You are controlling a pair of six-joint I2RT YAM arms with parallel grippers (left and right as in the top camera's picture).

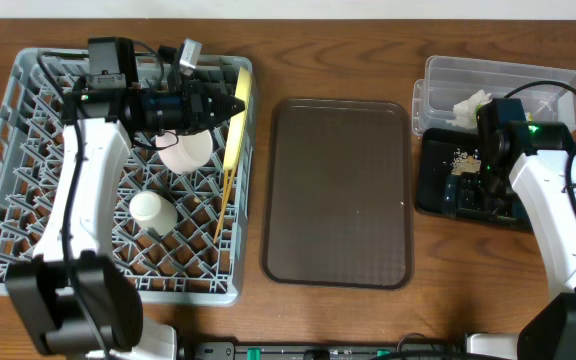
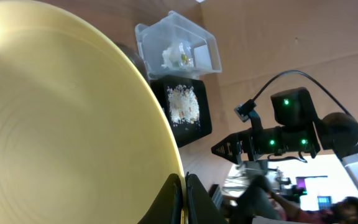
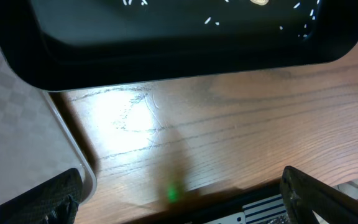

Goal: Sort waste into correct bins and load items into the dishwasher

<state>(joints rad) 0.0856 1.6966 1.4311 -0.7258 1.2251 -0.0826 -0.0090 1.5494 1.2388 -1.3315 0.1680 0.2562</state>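
The yellow plate (image 1: 238, 110) stands on edge at the right side of the grey dish rack (image 1: 28, 150). My left gripper (image 1: 234, 105) is shut on its rim. In the left wrist view the plate (image 2: 61, 118) fills the left and the fingers (image 2: 184, 190) pinch its edge. A white bowl (image 1: 186, 150) and a small white cup (image 1: 153, 210) sit in the rack. The clear tub (image 1: 538, 80) holds white tissue (image 1: 473, 102). The black tray (image 1: 433, 195) holds pale crumbs (image 1: 461, 158). My right gripper (image 3: 179, 190) is open and empty, low beside the black tray (image 3: 166, 56).
The brown serving tray (image 1: 340, 190) lies between the rack and the bins. A thin pale stick (image 1: 224, 205) lies in the rack below the plate. The tub (image 2: 197, 37) and black tray (image 2: 185, 124) also show in the left wrist view, with my right arm (image 2: 291, 124).
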